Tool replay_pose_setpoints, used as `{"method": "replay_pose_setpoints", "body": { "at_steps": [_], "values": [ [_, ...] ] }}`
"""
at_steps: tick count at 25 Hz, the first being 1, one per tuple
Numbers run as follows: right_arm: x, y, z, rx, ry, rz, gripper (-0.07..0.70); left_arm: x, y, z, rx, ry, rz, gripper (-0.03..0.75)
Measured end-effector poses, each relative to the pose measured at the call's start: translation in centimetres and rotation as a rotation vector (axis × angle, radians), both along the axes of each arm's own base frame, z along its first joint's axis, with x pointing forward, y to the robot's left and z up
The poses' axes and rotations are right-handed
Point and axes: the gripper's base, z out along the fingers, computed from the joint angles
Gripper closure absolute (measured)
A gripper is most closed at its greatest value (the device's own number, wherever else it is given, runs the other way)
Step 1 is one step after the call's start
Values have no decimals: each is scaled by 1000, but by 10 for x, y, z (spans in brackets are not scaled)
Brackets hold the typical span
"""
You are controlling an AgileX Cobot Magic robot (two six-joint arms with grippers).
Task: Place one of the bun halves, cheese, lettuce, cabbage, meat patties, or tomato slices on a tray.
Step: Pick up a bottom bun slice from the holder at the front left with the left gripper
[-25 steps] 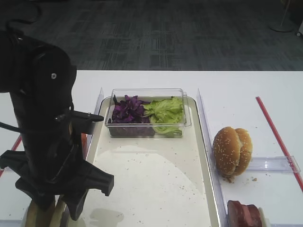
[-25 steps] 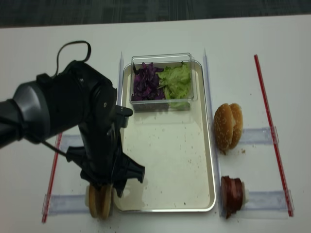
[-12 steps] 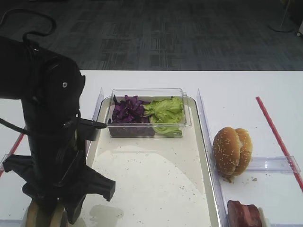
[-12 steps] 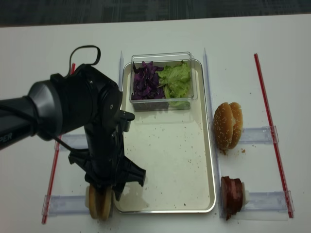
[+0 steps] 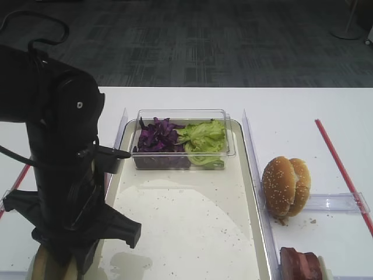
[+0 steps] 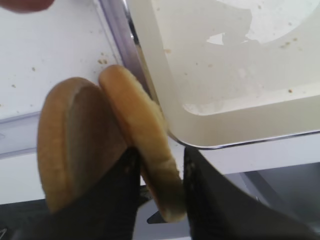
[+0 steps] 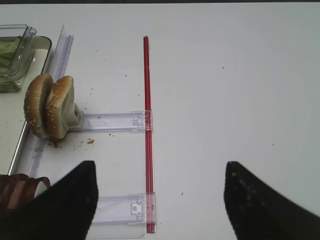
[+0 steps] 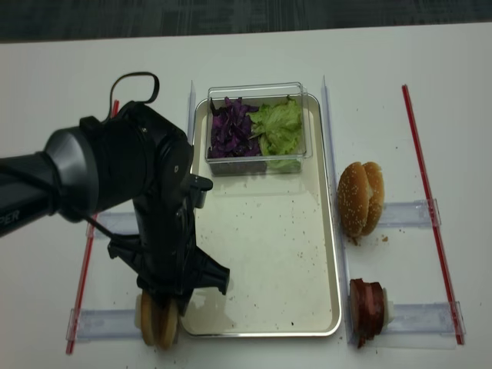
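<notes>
Two plain golden bun halves [image 6: 70, 140] stand on edge in a clear rack just off the tray's [image 8: 307, 254] near left corner. My left gripper [image 6: 161, 155] is closing on the bun half nearer the tray [image 6: 142, 135], one finger on each face. From above, the arm covers the far end of the plain buns [image 8: 157, 327]. Cabbage [image 8: 229, 131] and lettuce [image 8: 278, 129] fill a clear tub at the tray's far end. Meat patties [image 8: 367, 306] sit at the near right. My right gripper [image 7: 160, 200] hangs open over bare table. Cheese is out of view, and only a bit of tomato shows.
Sesame-seeded buns [image 8: 360, 200] stand on a clear rack [image 8: 407, 214] right of the tray. Red strips [image 8: 430, 207] run along both sides of the table. The tray's raised rim [image 6: 150, 95] lies right beside the nearer bun half. The left arm [image 8: 146, 207] overhangs the tray's left edge.
The left arm came down over the plain buns, and its jaws closed in on the bun half nearer the tray.
</notes>
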Motion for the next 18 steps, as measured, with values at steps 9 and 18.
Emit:
{"method": "replay_pose_setpoints", "body": {
  "at_steps": [9, 18],
  "values": [
    [0, 0, 0, 0, 0, 0, 80, 0, 1, 0, 12, -1, -7, 646],
    [0, 0, 0, 0, 0, 0, 80, 0, 2, 0, 24, 0, -12, 671]
  ]
}}
